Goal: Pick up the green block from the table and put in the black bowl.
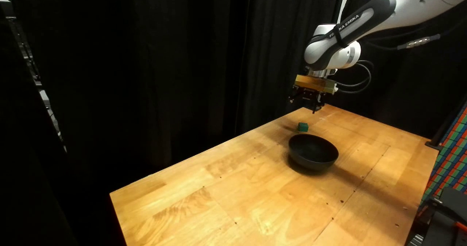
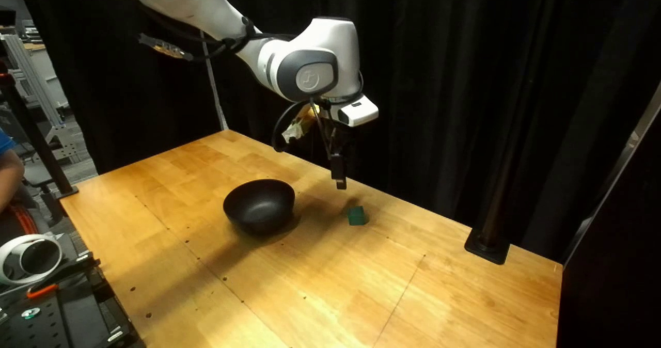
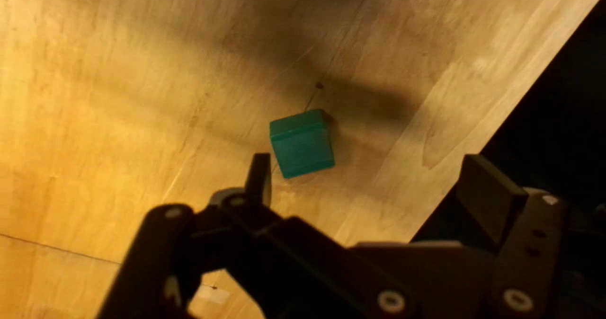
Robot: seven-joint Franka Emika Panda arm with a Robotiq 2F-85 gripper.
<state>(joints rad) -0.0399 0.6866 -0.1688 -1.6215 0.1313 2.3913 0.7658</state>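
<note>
The small green block (image 1: 303, 127) (image 2: 356, 216) lies on the wooden table (image 1: 226, 191) (image 2: 330, 291) close to its curtain-side edge. The round black bowl (image 1: 313, 151) (image 2: 261, 206) stands upright beside it, a short gap away, and looks empty inside. The bowl is out of view in the wrist view. My gripper (image 1: 303, 106) (image 2: 339, 183) hangs above the table near the block, with nothing held. In the wrist view, the fingers of the gripper (image 3: 371, 172) are wide apart. There the block (image 3: 302, 144) sits ahead of the left finger's tip, not between the fingers.
The table edge runs under the right finger in the wrist view. A black post base (image 2: 487, 247) stands on the table's edge, and another post (image 2: 38, 131) is at a far corner. A dark cart (image 2: 57, 306) and a person's arm (image 2: 8, 175) are beside the table. Black curtains hang behind.
</note>
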